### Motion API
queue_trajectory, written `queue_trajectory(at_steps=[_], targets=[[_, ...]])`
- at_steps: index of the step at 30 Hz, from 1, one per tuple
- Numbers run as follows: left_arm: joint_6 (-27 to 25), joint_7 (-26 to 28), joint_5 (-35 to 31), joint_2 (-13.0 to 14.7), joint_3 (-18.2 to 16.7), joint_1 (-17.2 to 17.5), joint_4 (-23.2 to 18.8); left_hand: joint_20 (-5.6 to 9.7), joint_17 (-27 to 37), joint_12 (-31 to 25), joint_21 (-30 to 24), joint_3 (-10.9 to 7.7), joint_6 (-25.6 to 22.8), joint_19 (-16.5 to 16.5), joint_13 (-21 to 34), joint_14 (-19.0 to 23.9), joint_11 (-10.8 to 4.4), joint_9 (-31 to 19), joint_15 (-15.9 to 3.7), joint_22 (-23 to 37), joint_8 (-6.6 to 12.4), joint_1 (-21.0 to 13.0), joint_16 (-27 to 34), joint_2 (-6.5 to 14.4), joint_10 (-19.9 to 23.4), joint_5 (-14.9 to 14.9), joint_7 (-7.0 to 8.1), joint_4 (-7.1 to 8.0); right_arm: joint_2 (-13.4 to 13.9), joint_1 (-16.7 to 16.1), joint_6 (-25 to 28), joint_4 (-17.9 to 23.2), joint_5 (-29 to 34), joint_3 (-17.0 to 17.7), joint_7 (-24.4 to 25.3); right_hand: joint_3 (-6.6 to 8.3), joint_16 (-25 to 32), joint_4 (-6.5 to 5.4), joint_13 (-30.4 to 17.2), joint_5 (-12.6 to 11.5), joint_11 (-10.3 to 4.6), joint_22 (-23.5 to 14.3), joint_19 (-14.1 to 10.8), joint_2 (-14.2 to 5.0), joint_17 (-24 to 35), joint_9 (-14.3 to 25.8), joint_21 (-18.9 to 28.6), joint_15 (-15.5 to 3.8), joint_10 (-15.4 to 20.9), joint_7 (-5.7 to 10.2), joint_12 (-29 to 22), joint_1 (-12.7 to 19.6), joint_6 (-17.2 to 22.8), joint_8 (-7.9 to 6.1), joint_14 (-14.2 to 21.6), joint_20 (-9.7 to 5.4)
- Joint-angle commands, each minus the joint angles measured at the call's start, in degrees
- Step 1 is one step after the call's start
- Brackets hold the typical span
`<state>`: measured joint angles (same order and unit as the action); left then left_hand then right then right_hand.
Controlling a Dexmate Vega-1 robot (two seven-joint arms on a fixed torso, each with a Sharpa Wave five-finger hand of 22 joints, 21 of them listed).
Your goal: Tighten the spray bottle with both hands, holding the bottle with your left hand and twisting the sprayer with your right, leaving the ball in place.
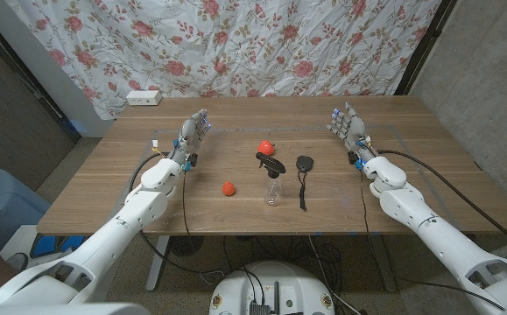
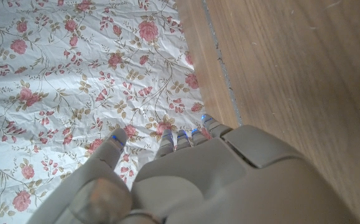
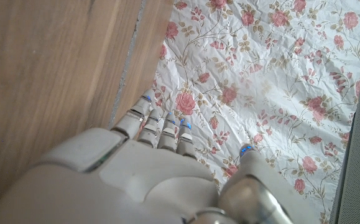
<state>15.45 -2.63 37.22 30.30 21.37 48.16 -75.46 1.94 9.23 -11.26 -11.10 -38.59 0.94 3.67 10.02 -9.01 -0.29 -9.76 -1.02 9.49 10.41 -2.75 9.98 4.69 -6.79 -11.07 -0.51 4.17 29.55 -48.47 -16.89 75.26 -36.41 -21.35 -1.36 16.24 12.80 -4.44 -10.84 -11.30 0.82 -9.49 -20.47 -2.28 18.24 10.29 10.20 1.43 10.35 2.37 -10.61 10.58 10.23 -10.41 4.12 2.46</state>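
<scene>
My left hand [image 1: 192, 133] stood over the table [image 1: 104, 188] well out on my left side, fingers [image 2: 115, 144] apart and straight, holding nothing. Moving rightward, the orange ball [image 1: 228, 188] lay on the wood, near the spray bottle [image 1: 273, 189] but apart from it. The bottle stood upright near the table's middle, clear-bodied with a black sprayer [image 1: 271, 164] on top (how tightly it sat I could not tell). Just behind it was a red object [image 1: 265, 146], and beside it to the right a small black object with a cord [image 1: 304, 175] lay flat. Farthest right, my right hand [image 1: 346, 122] was also spread and holding nothing, fingers [image 3: 147, 107] pointing toward the flowered cloth [image 1: 235, 44] behind the table.
</scene>
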Motion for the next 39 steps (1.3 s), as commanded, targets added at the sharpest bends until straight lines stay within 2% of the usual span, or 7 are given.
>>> queue_trajectory(at_steps=[1, 4, 12, 19, 22, 26, 39], targets=[[-2.38, -2.05, -0.71, 2.22, 0.96, -0.82, -1.57, 1.55, 0.28, -0.34, -0.21, -0.37, -0.01, 0.34, 0.13, -0.22, -0.56, -0.14, -0.17, 0.21, 0.28, -0.7, 0.32, 2.89, 0.08, -0.11, 0.19, -0.83, 0.32, -1.51, -0.74, 1.6, 0.88, -0.13, 1.24, 0.5, 0.11, 0.18, -0.19, -0.33, -0.06, -0.24, -0.11, -0.26, -0.04, 0.06, 0.23, -0.02, 0.48, 0.0, -0.37, 0.33, 0.47, -0.4, 0.48, -0.02], [-2.34, -2.04, -0.75, 2.57, 0.94, -0.26, -2.62, 1.63, 0.29, -0.33, -0.15, -0.4, -0.15, 0.28, 0.14, -0.08, -0.68, -0.15, -0.25, 0.19, 0.34, -1.02, 0.33, 2.53, 0.18, -0.01, 0.34, -1.48, 0.66, -2.19, -0.9, 2.36, 1.21, 0.0, 1.8, 0.54, 0.03, 0.28, -0.18, -0.37, -0.01, -0.24, -0.02, -0.31, -0.15, 0.06, 0.22, -0.02, 0.44, 0.07, -0.36, 0.38, 0.47, -0.4, 0.46, -0.03], [-2.87, -3.18, -1.05, 4.76, 0.92, 1.0, -5.82, 2.25, 0.35, -0.55, 0.03, -0.73, -1.72, -0.65, 0.17, 0.84, -1.44, -0.18, -0.95, 0.11, 0.91, -3.74, 0.35, 0.47, 1.94, 0.6, 0.86, -6.88, 1.19, -3.93, -1.53, 4.14, 1.9, 0.58, 3.6, 0.72, -0.12, 0.54, -0.15, -0.48, -0.03, -0.23, 0.12, -0.51, -0.42, 0.04, 0.25, -0.06, 0.41, 0.11, -0.37, 0.57, 0.52, -0.41, 0.45, -0.08], [-3.25, -5.12, -0.86, 7.17, 0.6, 2.07, -8.02, 2.52, 0.38, -0.49, 0.1, -0.82, -1.73, -0.92, 0.19, 0.96, -1.89, -0.2, -1.33, 0.1, 0.94, -4.82, 0.29, -0.21, 2.29, 0.81, 1.27, -8.9, 1.87, -4.61, -0.79, 5.71, 2.35, 0.76, 4.59, 0.84, -0.18, 0.74, -0.13, -0.53, -0.09, -0.22, 0.16, -0.66, -0.61, 0.04, 0.29, -0.06, 0.32, 0.14, -0.35, 0.7, 0.51, -0.41, 0.54, -0.08], [-3.11, -5.51, -0.76, 8.09, 0.27, 2.85, -8.98, 2.78, 0.4, -0.61, -0.02, -1.09, -2.83, -2.07, 0.22, 1.91, -2.58, -0.23, -1.85, 0.09, 1.4, -6.86, 0.47, -0.88, 3.52, 1.03, 1.85, -12.13, 2.46, -4.8, 0.08, 6.68, 3.1, 0.62, 5.34, 0.89, -0.22, 0.85, -0.12, -0.55, -0.15, -0.22, 0.18, -0.78, -0.7, 0.03, 0.31, -0.12, 0.3, 0.19, -0.36, 0.71, 0.53, -0.41, 0.56, -0.12], [-1.93, -5.88, -1.06, 8.71, -0.08, 3.66, -9.38, 2.88, 0.39, -0.99, -0.21, -1.42, -4.66, -3.76, 0.23, 3.73, -3.31, -0.25, -2.6, 0.08, 1.97, -9.14, 0.71, -1.12, 5.8, 1.08, 2.5, -14.39, 2.09, -5.11, -0.34, 7.07, 3.08, 0.7, 5.77, 0.94, -0.28, 1.01, -0.11, -0.58, -0.15, -0.22, 0.19, -0.91, -0.81, 0.03, 0.34, -0.21, 0.32, 0.21, -0.38, 0.79, 0.53, -0.41, 0.49, -0.15], [0.45, -11.78, 0.05, 9.64, 0.24, 3.47, -7.07, 3.35, 0.39, -1.03, -0.17, -1.51, -6.41, -5.58, 0.23, 5.48, -4.84, -0.27, -3.75, 0.01, 2.33, -11.81, 0.7, -2.34, 7.74, 1.0, 3.8, -15.22, 2.74, -4.38, 0.51, 7.22, 5.03, -0.03, 6.29, 1.1, -0.33, 1.46, -0.08, -0.61, -0.2, -0.21, 0.2, -1.22, -1.07, 0.01, 0.41, -0.28, 0.29, 0.26, -0.39, 1.06, 0.48, -0.38, 0.56, -0.41]])
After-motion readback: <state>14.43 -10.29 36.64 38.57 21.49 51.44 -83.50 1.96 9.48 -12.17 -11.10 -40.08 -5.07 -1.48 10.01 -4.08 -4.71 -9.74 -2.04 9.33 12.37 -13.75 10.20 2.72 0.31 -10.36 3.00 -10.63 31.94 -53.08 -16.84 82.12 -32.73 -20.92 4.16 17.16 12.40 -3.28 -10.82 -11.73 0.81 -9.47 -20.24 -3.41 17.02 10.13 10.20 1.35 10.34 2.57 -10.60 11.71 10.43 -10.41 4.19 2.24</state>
